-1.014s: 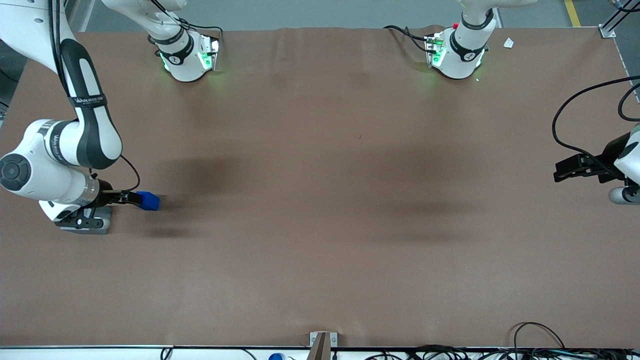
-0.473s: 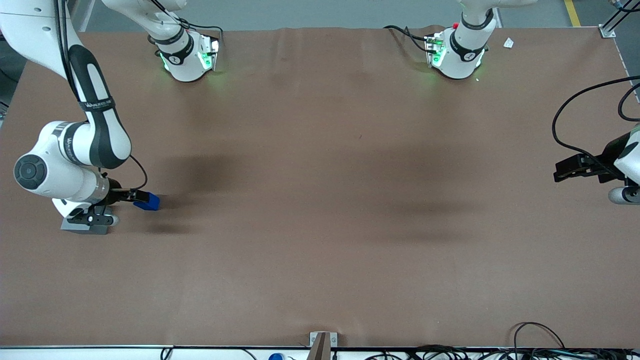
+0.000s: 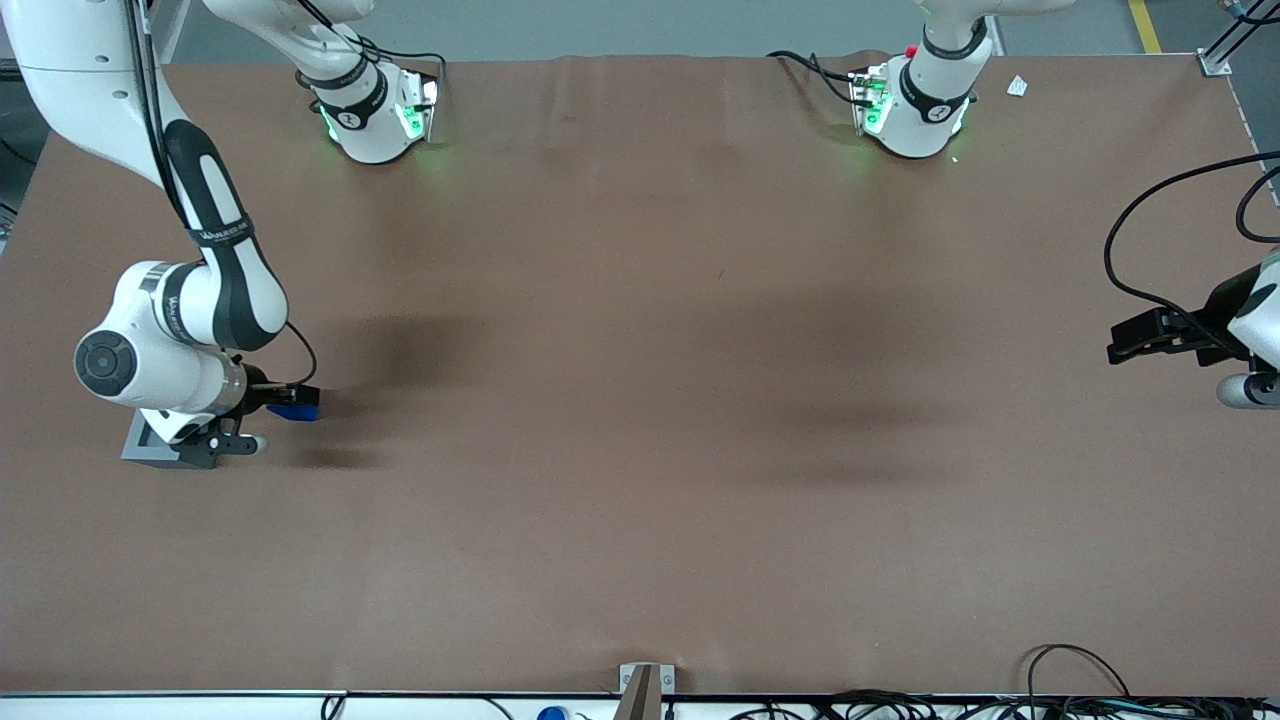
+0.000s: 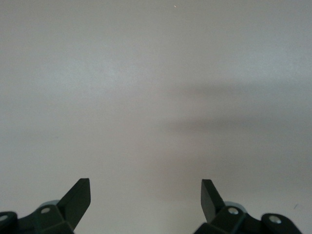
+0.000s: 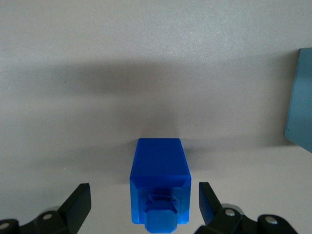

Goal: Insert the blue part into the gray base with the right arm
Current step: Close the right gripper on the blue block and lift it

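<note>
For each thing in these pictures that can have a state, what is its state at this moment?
blue part: lying on the table between the open fingers, not gripped, not inserted.
gray base: on the table beside the blue part, partly hidden under the arm, nothing seen in it.
right arm's pincer: open, low over the table, straddling the blue part.
</note>
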